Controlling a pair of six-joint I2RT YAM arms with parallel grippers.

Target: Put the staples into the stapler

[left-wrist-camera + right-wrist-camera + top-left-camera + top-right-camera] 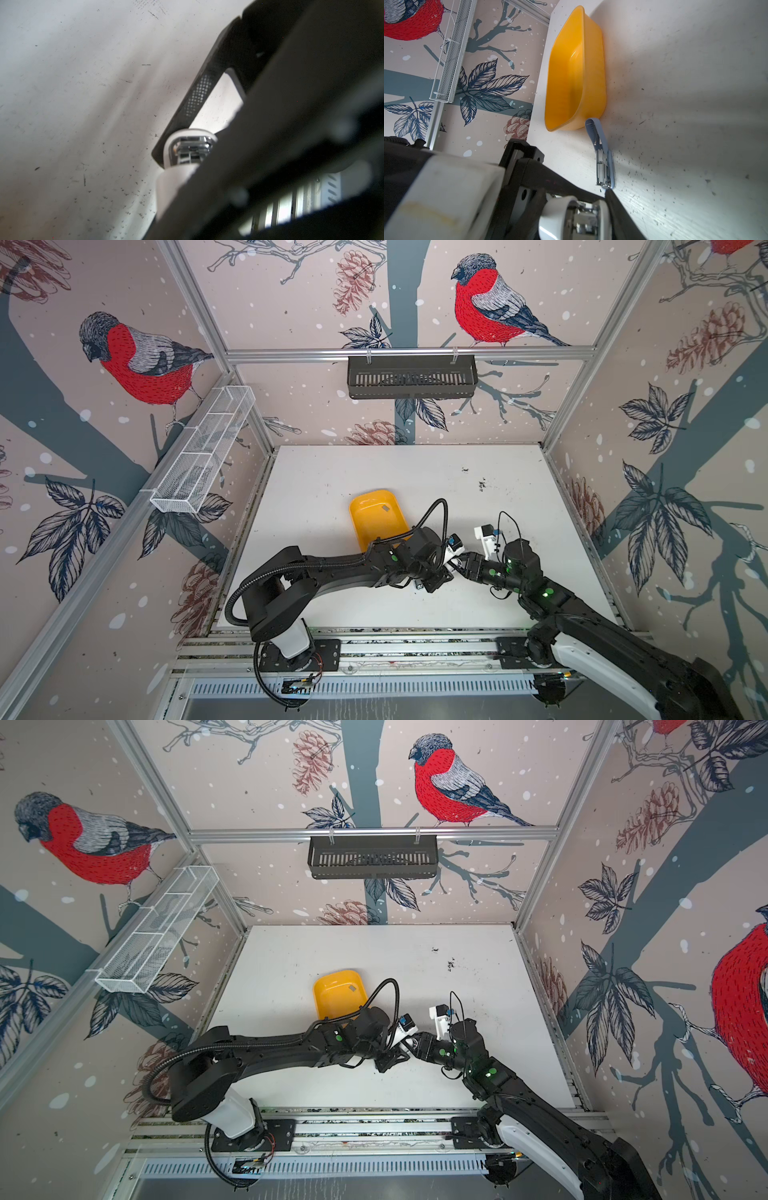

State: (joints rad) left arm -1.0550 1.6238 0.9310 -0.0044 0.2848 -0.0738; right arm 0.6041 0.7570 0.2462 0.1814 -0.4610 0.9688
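My left gripper (439, 573) and right gripper (462, 563) meet just above the front middle of the table. Only the left is shut on one small white stapler (190, 150) with a chrome inside, seen end-on in the right wrist view (574, 218). In the left wrist view a dotted pad (198, 97) lies along its side. A dark finger (618, 209) of the left gripper presses its other face. The staples (385, 509), a small grey strip, lie in the yellow tray (365, 526), in both top views. A pale blue stapler (602, 153) lies on the table beside the tray's near end, hidden under my left arm in the top views.
A black slotted basket (411, 377) hangs on the back wall and a white mesh basket (203, 452) on the left wall. Dark specks (482, 485) dot the white table (332, 472), thickest at the back right. An aluminium rail (415, 649) runs along the front edge.
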